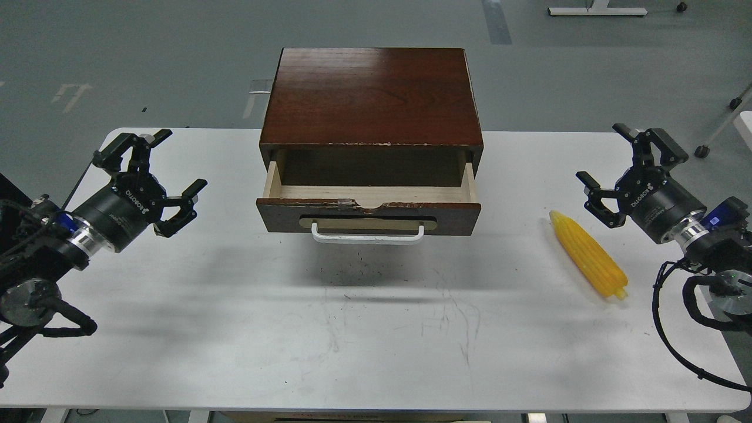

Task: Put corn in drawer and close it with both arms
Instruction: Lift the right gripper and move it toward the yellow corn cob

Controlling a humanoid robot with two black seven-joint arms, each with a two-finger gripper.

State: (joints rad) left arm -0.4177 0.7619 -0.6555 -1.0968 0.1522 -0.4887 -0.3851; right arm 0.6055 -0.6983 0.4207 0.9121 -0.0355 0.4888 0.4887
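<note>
Corn [588,255] lies on the white counter [364,329] at the right, pointed tip toward the cabinet [370,97], just beside my right hand [620,161], which is spread wide and holds nothing. My left hand [164,173] hovers at the far left, also wide open and empty. Between them the drawer [369,202] stands pulled out, its white handle [367,236] facing me.

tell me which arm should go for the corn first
Right, most likely. The corn lies on the table just beside the open right gripper, while the left gripper sits on the far side of the open drawer.
</note>
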